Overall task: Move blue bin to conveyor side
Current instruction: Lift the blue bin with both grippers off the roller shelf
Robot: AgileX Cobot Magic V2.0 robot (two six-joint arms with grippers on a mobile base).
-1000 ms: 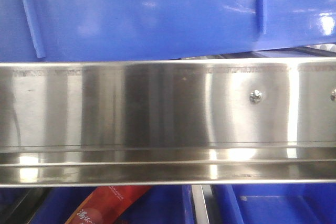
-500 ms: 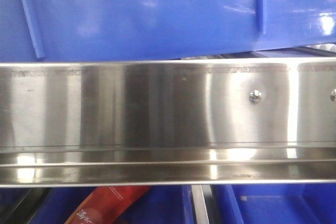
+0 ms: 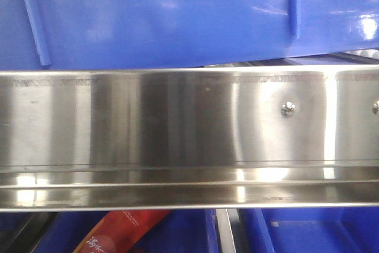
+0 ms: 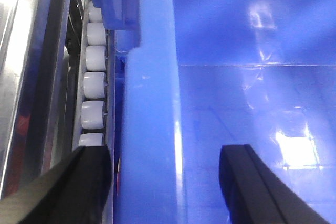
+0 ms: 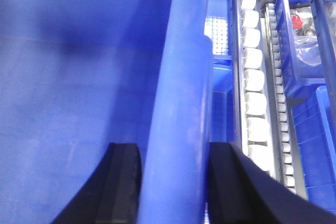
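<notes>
we judge the bin (image 3: 177,16) stiff, slick and light, since it shows empty; its thick rim (image 5: 176,77) is the hold. the rim sits within both hands: right hand (image 5: 174,150) pinches it, left hand (image 4: 165,153) straddles it wider, with a gap on its inner side. rollers (image 4: 94,85) run just outside.

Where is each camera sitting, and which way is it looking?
Front camera: faces straight ahead at the steel rail and blue bin; no robot parts show.
Left wrist: looks along the left end effector, straddling the bin's rim beside white rollers.
Right wrist: likewise; the right end effector clamps the rim.
All three share the bin.
</notes>
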